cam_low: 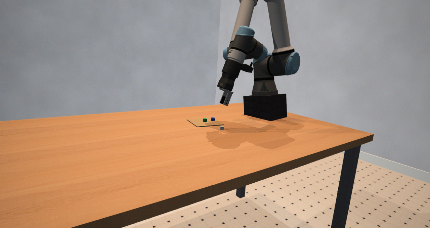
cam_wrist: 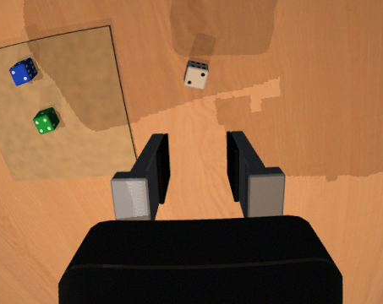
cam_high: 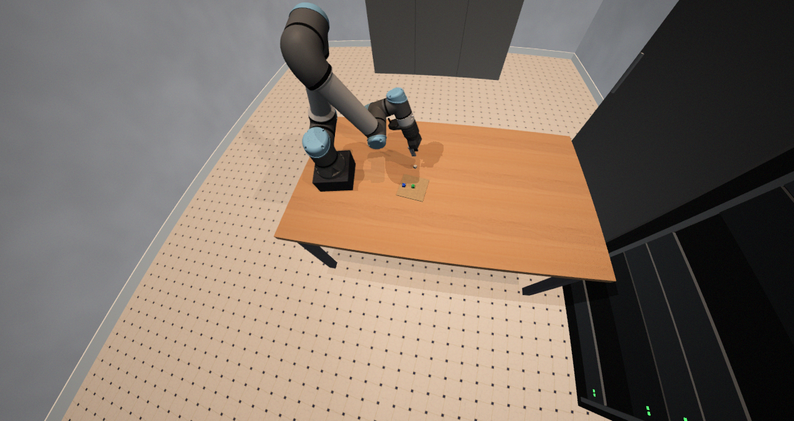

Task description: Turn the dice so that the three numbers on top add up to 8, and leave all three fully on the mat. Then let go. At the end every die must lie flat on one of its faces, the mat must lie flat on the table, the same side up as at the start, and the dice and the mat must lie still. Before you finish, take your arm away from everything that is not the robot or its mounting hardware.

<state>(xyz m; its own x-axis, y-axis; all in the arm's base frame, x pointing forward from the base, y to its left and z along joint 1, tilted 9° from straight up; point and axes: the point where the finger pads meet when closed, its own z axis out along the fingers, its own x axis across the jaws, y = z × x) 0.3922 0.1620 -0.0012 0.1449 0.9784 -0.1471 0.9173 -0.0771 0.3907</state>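
Observation:
A white die lies flat on the table just off the mat, two pips on top. A blue die lies on the mat, two pips on top. A green die lies on the mat near it, four pips on top. The mat lies flat on the table. My gripper is open and empty, tilted, above the table near the white die.
The wooden table carries the arm's black base block. Shadows of the arm fall across the white die and part of the mat. A dark cabinet stands beyond the table's right end in the top view.

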